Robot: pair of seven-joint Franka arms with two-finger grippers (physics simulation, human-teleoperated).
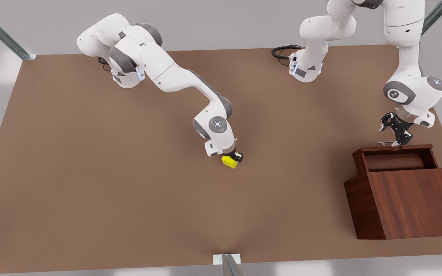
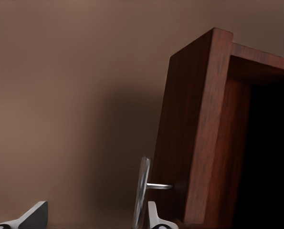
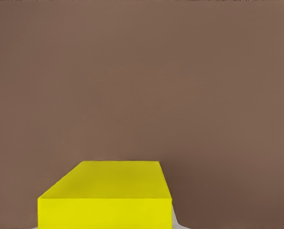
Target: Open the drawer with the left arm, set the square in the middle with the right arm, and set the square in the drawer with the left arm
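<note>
We see the right gripper (image 1: 235,156) closed on the yellow cube (image 1: 229,161) near the table's (image 1: 90,184) middle, the cube at or just above the surface. At about three o'clock from it, the drawer (image 1: 394,161) is pulled out of its box (image 1: 416,203), and the left gripper (image 1: 396,135) sits by the handle (image 2: 142,191) with its fingers spread. If we release the cube tilted, it may tumble away; the left fingers could snag the handle when leaving.
</note>
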